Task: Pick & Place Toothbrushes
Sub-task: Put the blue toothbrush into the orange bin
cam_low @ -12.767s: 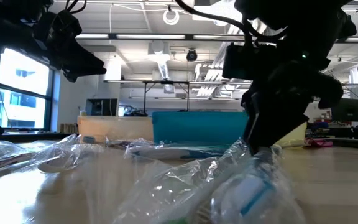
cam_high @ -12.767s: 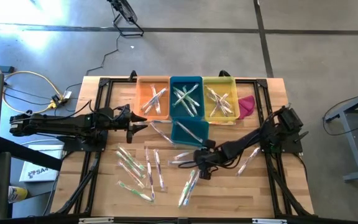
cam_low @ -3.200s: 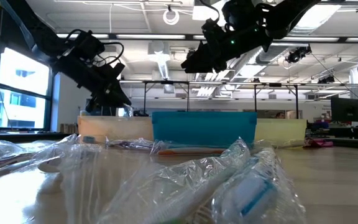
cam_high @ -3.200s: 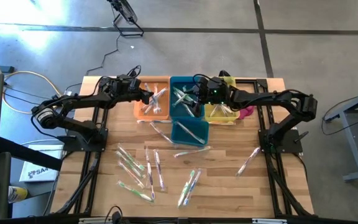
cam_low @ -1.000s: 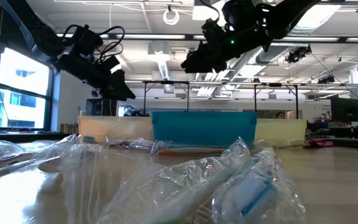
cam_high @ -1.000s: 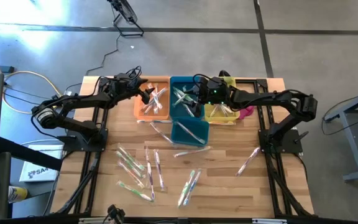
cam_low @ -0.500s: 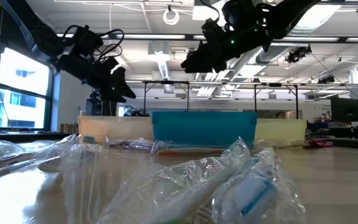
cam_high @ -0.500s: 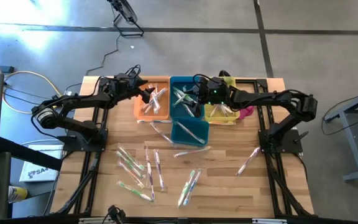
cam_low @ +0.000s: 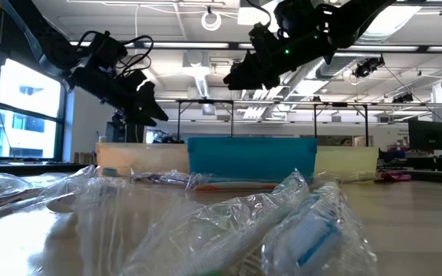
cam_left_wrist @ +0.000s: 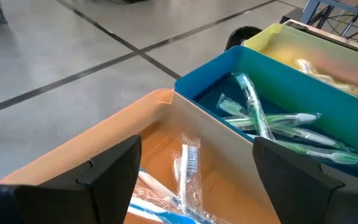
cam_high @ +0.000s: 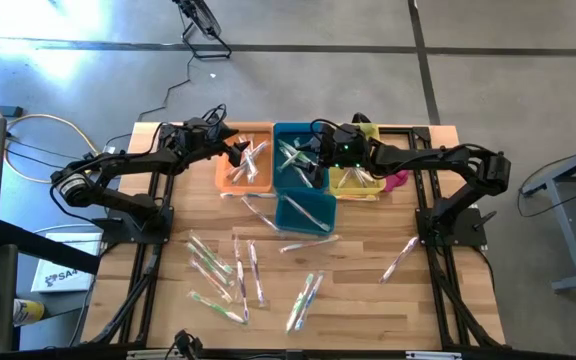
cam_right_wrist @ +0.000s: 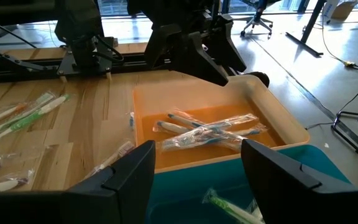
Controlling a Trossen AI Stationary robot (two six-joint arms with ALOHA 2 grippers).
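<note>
Both arms reach across the table toward its far edge, raised above the surface. The left arm stretches from the left side, its left gripper (cam_high: 236, 152) near the far edge, left of centre, fingers (cam_left_wrist: 114, 168) spread wide with nothing between them. The right arm extends from the right side, elbow bent near the right edge; the right gripper (cam_high: 313, 158) hangs near the far edge's middle, fingers (cam_right_wrist: 124, 176) parted and empty.

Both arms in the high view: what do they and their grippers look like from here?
The left arm and right arm are dark, slim, jointed links with loose black cables looped near the wrists. The left gripper and right gripper each end in two flat, dark, wedge-shaped fingers. A small green light glows on the right wrist. No markings are legible.
</note>
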